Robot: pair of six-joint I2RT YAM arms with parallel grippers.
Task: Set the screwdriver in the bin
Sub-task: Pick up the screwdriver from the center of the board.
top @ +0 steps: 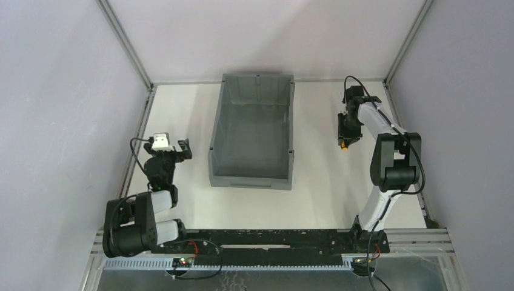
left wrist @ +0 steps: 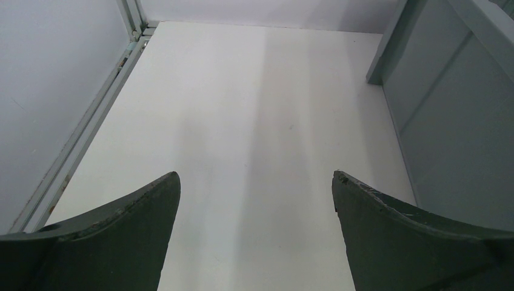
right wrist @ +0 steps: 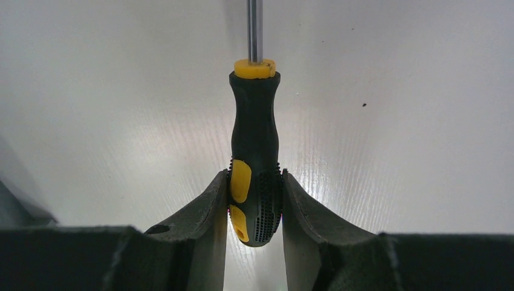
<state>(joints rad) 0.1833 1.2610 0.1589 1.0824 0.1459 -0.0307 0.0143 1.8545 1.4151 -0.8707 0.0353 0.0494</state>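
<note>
The screwdriver (right wrist: 254,133) has a black and yellow handle and a thin metal shaft that runs out of the top of the right wrist view. My right gripper (right wrist: 254,176) is shut on the butt end of its handle, over the white table. In the top view this gripper (top: 343,139) is to the right of the bin, with a bit of yellow handle (top: 344,146) showing at its tip. The grey bin (top: 250,180) stands at mid table and looks empty. My left gripper (left wrist: 256,176) is open and empty, left of the bin's wall (left wrist: 448,121); it also shows in the top view (top: 183,148).
White enclosure walls with metal frame posts (top: 127,45) close in the table on the left, back and right. A rail (left wrist: 79,142) runs along the table's left edge. The arms' base bar (top: 273,239) lies along the near edge.
</note>
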